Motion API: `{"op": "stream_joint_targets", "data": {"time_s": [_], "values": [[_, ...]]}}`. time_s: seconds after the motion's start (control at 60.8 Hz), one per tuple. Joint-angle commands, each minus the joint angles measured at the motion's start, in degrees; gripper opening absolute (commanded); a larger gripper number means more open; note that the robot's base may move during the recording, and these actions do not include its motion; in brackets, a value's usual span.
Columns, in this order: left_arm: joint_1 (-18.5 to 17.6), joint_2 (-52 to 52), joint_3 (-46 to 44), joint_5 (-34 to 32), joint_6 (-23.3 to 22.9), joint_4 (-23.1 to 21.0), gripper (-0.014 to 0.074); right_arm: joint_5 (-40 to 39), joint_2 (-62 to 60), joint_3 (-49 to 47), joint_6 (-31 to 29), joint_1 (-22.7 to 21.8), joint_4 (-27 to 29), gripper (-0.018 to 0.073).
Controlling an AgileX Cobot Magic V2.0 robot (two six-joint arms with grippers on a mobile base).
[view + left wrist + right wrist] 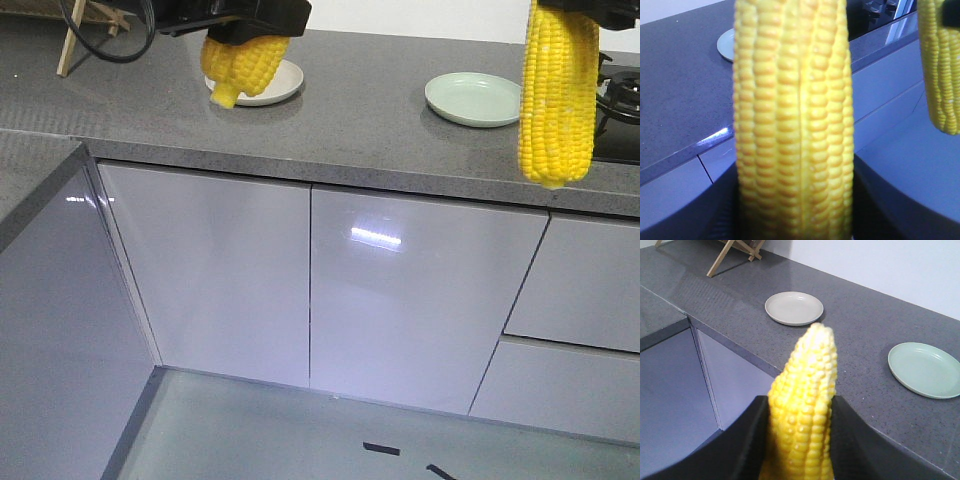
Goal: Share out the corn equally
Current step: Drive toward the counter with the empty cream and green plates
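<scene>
Two bright yellow kernel-rowed corn cobs, two round plates. The left gripper [245, 38] is clamped on one cob [247, 66], hanging in the air short of the far-left cream plate [291, 84]. The right gripper [565, 8] squeezes the long cob [557, 95] out past the grey speckled countertop's [370, 125] near edge, right of the pale green plate [472, 100]. Only the right wrist view shows both plates whole, with a wide stretch of counter between them.

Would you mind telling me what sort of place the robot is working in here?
Most likely a kitchen: a grey speckled countertop over glossy cabinet doors, a gas hob at its right end, and a beige plate and a green plate set out on it.
</scene>
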Motion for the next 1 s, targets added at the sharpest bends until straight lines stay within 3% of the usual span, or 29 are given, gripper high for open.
{"op": "stream_joint_targets", "data": {"time_s": [0.0, 0.987], "values": [[-0.05, -2.12, -1.81, -3.82, -0.54, -1.16, -0.0006, -3.83, -1.62, -1.74, -0.29, -0.15, 1.07, -0.0005], [-0.05, -2.12, -1.81, -3.82, -0.54, -1.16, -0.0006, -3.85, -1.62, -1.74, -0.34, -0.15, 1.07, -0.0005]]}}
